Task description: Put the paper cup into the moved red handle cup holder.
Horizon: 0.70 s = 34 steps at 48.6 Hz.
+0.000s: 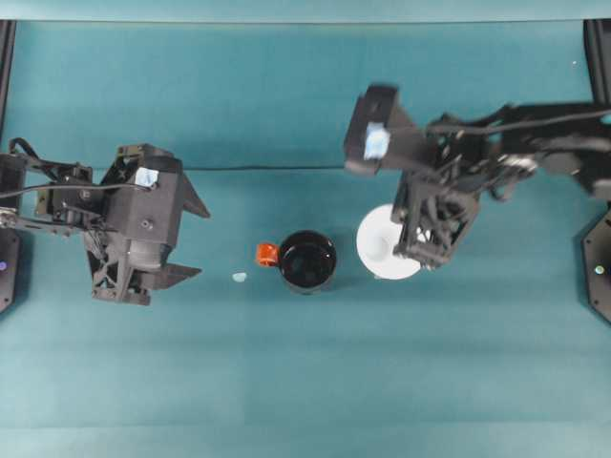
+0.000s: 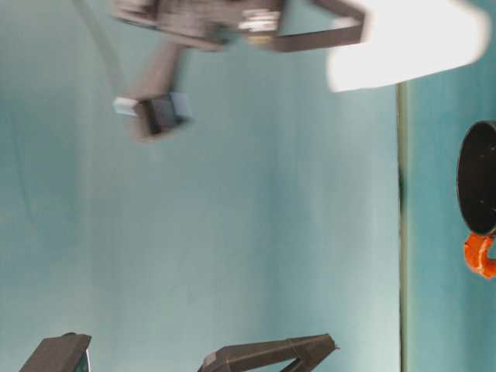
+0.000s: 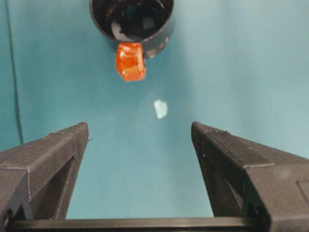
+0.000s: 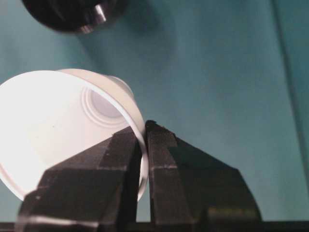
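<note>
I am seeing the paper cup sitting just to the right of the red handle cup holder in the overhead view, near it but with a gap between them. My right gripper is pinching the cup's wall at the rim, one jaw inside the cup and the other outside, the two pressed close with only the paper between them. In the right wrist view the cup is lying tilted, its open mouth turned toward the camera and its smaller base pointing away. In the table-level view the cup is showing as a bright blur raised off the worktop, held by dark jaws.

The holder is standing upright on the worktop with its dark hollow facing up and its red-orange handle pointing toward my left arm. A small pale scrap is lying on the worktop just beyond the handle. My left gripper is hanging over the teal surface with its jaws spread wide and nothing between them.
</note>
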Available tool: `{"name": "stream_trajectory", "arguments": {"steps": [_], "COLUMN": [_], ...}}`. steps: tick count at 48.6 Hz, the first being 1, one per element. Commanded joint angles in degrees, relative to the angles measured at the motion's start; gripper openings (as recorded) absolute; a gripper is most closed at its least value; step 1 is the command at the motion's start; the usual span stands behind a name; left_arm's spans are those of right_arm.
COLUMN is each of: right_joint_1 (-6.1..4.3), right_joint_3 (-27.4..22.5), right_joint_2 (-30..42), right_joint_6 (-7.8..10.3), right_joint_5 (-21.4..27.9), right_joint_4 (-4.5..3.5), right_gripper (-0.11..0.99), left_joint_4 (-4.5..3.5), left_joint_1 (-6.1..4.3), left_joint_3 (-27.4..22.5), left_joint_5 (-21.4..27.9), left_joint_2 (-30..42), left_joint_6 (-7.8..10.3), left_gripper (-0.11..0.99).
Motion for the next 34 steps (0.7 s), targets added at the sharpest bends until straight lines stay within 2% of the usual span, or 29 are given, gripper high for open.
{"name": "stream_trajectory", "arguments": {"steps": [1, 12, 25, 34], "right_joint_1": [0.0, -0.09, -0.09, -0.09], "right_joint_3": [-2.9, -8.61, -14.33, -16.52], "right_joint_2": [-1.76, 1.41, 6.06, 9.23], "right_joint_6": [0.0, 0.09, 0.26, 0.35], "right_joint_5": [0.18, 2.2, 1.93, 2.2], "right_joint_4": [-0.18, -0.26, -0.35, -0.35], "right_gripper": [-0.08, -0.08, -0.08, -0.08], "left_joint_4": [0.0, 0.0, 0.09, 0.0], "left_joint_1": [0.0, -0.26, -0.53, -0.62], "left_joint_3": [-0.7, -0.88, -0.97, -1.05], "left_joint_5": [-0.44, -0.44, -0.35, -0.26], "left_joint_2": [-0.79, -0.79, -0.79, -0.79], "left_joint_6": [-0.09, -0.09, -0.18, -0.18], "left_gripper": [0.89, 0.89, 0.89, 0.89]}}
